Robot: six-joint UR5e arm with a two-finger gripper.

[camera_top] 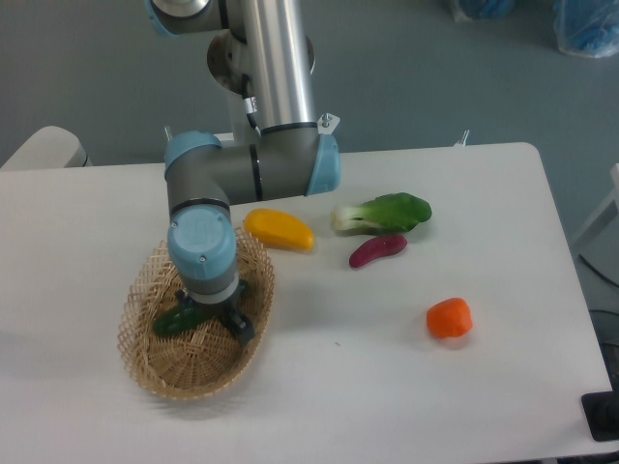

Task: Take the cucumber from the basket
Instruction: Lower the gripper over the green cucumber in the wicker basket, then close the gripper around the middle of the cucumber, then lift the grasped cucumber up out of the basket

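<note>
The cucumber (177, 319) lies inside the basket (145, 362), which sits near the front left corner of the table (503, 387). Only its ends can be seen, a dark green tip poking out on the left side of the arm and a small bit just to the right of the wrist. The rest is hidden behind the blue wrist. It seems to lie slanted across the basket floor.

The gripper (227, 324) is held low over the middle of the basket, right above the cucumber. One dark finger (240, 331) is seen on the right side of the cucumber. Another dark bit shows at the left of the wrist. The jaws look spread apart, with the cucumber between them, but how wide cannot be told. Nothing is held yet, as far as can be seen. Whether the fingers touch the cucumber cannot be told.

The cucumber is a toy, so it is likely light and stiff. Its skin looks smooth and shiny, so it may be slippery. It should be gripped at its middle, across the thin way, so that it stays level and does not tip out. A firm squeeze is likely safe, as it should not break. The basket is likely light too and could be dragged along if a finger catches in the weave.

Behind the basket, near the middle of the table, a yellow piece (279, 230), a bok choy (385, 213) and a purple piece (377, 249) are laid. An orange piece (449, 318) sits toward the right.
</note>
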